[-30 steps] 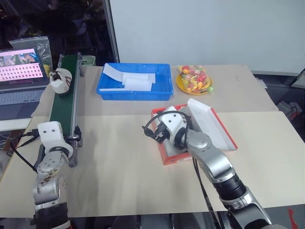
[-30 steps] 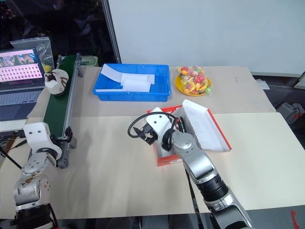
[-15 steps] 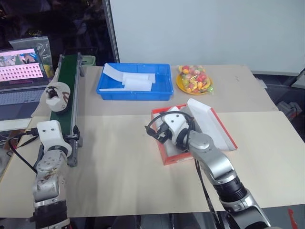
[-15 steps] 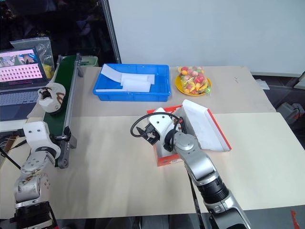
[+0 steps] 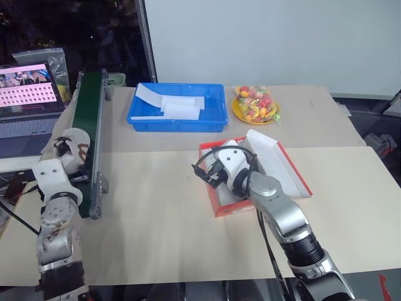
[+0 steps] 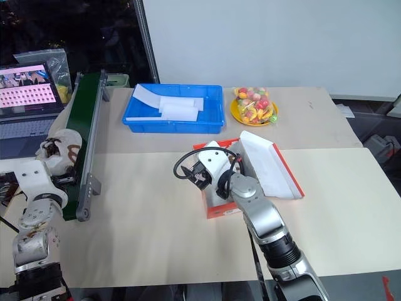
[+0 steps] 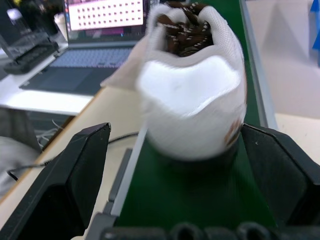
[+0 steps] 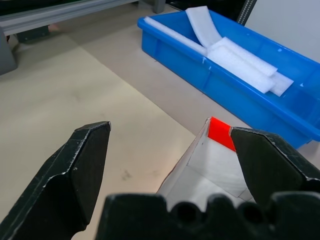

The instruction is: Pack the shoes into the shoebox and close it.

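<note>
While riding the near end of green conveyor belt (image 5: 88, 135), shoe (image 7: 192, 85) sits between spread fingers of left gripper (image 7: 192, 165), untouched, long axis along the belt, heel toward the wrist camera, toe away. Shoebox (image 5: 229, 204) open on table (image 5: 156, 219), white lid (image 5: 276, 162) tilted back. Right gripper (image 8: 172, 165) wide open over box's far left corner, holding nothing. Blue tray (image 5: 177, 106) beyond.

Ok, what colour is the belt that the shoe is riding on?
Dark green; the belt under the shoe shows best in the left wrist view.
</note>
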### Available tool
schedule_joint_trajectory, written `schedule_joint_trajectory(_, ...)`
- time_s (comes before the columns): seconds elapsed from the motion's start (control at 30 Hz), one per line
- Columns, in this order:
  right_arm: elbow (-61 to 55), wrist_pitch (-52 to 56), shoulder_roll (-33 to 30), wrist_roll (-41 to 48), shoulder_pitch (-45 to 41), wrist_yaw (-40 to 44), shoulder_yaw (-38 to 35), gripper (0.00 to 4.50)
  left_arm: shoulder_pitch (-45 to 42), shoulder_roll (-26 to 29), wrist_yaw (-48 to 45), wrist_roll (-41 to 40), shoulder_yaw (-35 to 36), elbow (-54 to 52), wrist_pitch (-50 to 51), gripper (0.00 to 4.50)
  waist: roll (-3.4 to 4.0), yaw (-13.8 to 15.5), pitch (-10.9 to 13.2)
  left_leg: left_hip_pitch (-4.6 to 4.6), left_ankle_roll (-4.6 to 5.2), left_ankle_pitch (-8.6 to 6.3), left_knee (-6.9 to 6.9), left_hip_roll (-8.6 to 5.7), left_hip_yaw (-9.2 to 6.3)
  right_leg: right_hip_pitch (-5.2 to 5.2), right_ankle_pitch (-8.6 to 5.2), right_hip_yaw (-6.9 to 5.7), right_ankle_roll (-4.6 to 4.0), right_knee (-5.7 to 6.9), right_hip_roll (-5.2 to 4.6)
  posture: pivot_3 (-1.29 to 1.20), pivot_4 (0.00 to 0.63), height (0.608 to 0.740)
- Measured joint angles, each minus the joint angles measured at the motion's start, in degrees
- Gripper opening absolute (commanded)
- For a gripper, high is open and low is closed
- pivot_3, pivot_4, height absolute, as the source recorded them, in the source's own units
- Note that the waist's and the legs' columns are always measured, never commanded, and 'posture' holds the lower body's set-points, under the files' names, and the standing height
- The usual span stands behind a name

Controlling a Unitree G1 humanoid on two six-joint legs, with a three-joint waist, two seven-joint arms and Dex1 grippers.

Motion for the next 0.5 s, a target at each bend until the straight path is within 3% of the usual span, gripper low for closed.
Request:
schedule_joint_trajectory(0.07, -0.54, 0.56, 0.14, 0.01, 0.0, -0.02, -0.24, 4.5, -0.79, -0.09, -0.71, -0.24, -0.64, 0.34, -0.01, 4.2, 0.0, 0.0, 0.0, 0.0, -0.02, 0.01, 0.0, 0.0, 0.0, 0.0, 0.0, 0.0, 0.0, 0.01, 0.0, 0.0, 0.15, 0.724)
schedule_joint_trajectory(0.2, -1.25, 0.79, 0.32, 0.0, 0.01, -0.01, -0.35, 4.5, -1.57, -0.61, -1.69, -0.43, -1.54, 0.33, -1.04, 2.87, 0.0, -0.14, 0.0, 0.05, -0.03, 0.02, 0.0, 0.01, 0.01, 0.02, 0.0, 0.02, 0.0, 0.03, 0.0, 0.0, 0.15, 0.724)
schedule_joint_trajectory(0.33, -1.26, 1.35, 0.28, 0.0, 0.07, -0.03, -0.58, 4.5, -1.57, -1.03, -1.74, -0.56, -1.76, 0.33, -1.53, 1.91, 0.0, -0.12, 0.0, 0.05, -0.03, 0.02, -0.01, 0.01, 0.0, 0.01, 0.0, 0.01, 0.0, 0.04, 0.0, 0.0, 0.15, 0.724)
schedule_joint_trajectory(0.5, -1.36, 1.68, 0.26, -0.01, 0.15, 0.04, -0.58, 4.5, -1.57, -1.02, -1.68, 0.01, -3.08, -0.02, -1.62, 1.83, 0.0, -0.01, 0.0, 0.05, -0.03, 0.02, -0.01, 0.0, 0.0, 0.02, 0.0, 0.0, 0.0, 0.04, 0.0, 0.0, 0.15, 0.724)
